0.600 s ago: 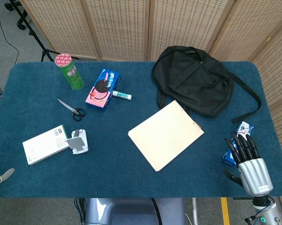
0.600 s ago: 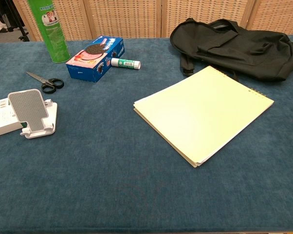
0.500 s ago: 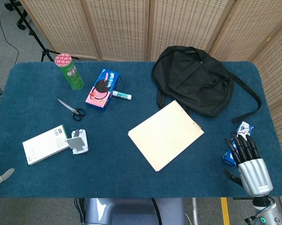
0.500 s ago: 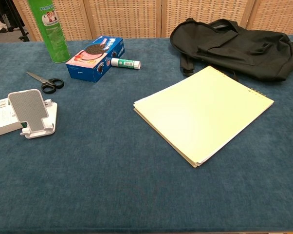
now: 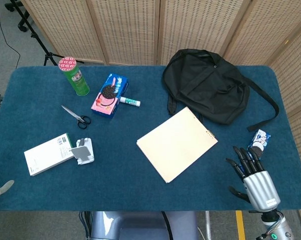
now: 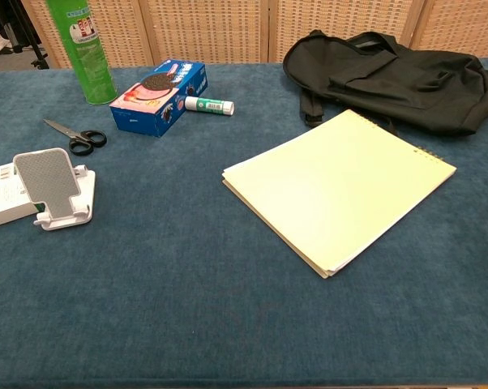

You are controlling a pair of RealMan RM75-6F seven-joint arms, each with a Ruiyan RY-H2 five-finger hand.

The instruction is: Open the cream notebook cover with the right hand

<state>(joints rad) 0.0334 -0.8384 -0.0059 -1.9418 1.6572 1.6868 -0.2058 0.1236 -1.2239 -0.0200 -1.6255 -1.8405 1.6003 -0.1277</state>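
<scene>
The cream notebook (image 5: 177,144) lies closed and flat on the blue table, turned at an angle; in the chest view the notebook (image 6: 338,185) fills the middle right, its spiral edge toward the backpack. My right hand (image 5: 253,177) hovers over the table's front right corner, fingers spread and empty, well to the right of the notebook and apart from it. Only a grey fingertip of the left hand (image 5: 4,187) shows at the frame's left edge. Neither hand shows in the chest view.
A black backpack (image 5: 208,85) lies behind the notebook. A small blue packet (image 5: 258,139) sits just beyond my right hand. To the left are a green can (image 5: 74,75), cookie box (image 5: 110,94), glue stick (image 5: 130,102), scissors (image 5: 76,116), phone stand (image 5: 83,151) and white box (image 5: 47,153).
My right hand has shifted a little left and toward the table's front edge, now covering more of the blue packet. The notebook has not moved.
</scene>
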